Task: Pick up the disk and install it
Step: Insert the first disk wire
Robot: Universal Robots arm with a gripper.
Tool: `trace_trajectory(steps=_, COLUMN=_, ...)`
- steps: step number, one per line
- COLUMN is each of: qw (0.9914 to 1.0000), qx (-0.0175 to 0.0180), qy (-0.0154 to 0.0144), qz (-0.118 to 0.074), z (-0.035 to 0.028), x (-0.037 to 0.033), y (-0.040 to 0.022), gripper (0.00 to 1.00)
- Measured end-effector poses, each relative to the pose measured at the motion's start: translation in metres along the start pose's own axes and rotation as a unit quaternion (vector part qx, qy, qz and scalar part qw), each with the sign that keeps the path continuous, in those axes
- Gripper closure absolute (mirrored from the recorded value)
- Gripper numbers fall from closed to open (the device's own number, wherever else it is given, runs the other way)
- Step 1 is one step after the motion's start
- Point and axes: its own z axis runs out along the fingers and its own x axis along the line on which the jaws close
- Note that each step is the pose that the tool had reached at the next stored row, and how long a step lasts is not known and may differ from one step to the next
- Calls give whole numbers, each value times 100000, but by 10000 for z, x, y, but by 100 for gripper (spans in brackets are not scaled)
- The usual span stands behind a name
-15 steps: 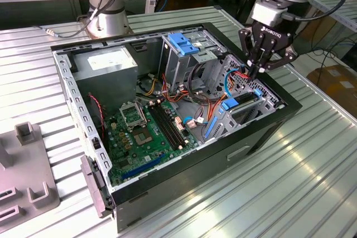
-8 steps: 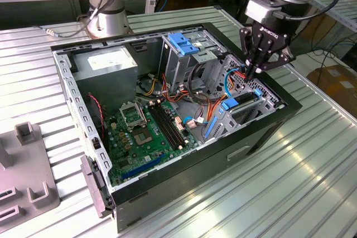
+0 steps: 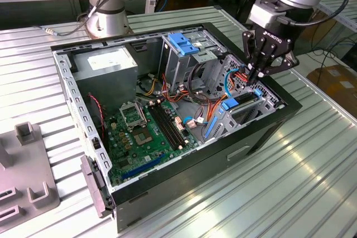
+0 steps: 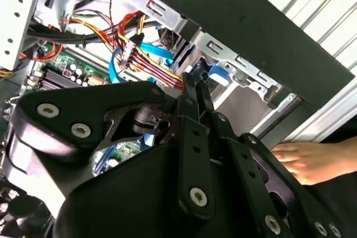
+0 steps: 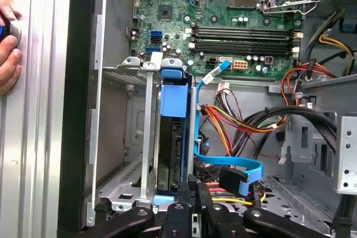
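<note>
Sitting inside the drive cage (image 5: 146,137) — disk (image 5: 172,104).

Blue-framed disk (image 5: 173,101), green motherboard (image 5: 223,9)

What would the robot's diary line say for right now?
disk: on edge in drive bay | hand: shut, tips at its end | computer case: open

A flat blue ribbon cable (image 5: 223,163) and a red-and-yellow wire bundle (image 5: 245,124) crowd the grey metal drive cage (image 5: 146,137) beside the black claw (image 3: 254,76). Open room lies over the green motherboard (image 3: 145,132). A person's hand (image 5: 8,54) lies just outside the black case wall (image 5: 81,110).
</note>
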Motion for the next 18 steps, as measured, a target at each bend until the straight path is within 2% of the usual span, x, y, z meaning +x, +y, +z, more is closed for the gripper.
trace_trajectory(steps=2, qw=99992, qx=-77, qy=-2, qz=1233, z=13, x=0, y=0, gripper=84)
trace_trajectory(steps=4, qw=99989, qx=117, qy=5, qz=1497, z=24, x=-2, y=4, gripper=84)
trace_trajectory(steps=5, qw=99986, qx=619, qy=18, qz=1547, z=30, x=-3, y=15, gripper=84)
trace_trajectory(steps=6, qw=99978, qx=1350, qy=24, qz=1602, z=36, x=-3, y=32, gripper=84)
trace_trajectory(steps=7, qw=99973, qx=1660, qy=31, qz=1624, z=36, x=-4, y=54, gripper=84)
trace_trajectory(steps=10, qw=99972, qx=1717, qy=27, qz=1633, z=38, x=14, y=122, gripper=84)
trace_trajectory(steps=16, qw=99959, qx=1669, qy=-103, qz=2328, z=55, x=70, y=127, gripper=84)
trace_trajectory(steps=18, qw=99957, qx=1663, qy=-164, qz=2405, z=63, x=112, y=130, gripper=84)
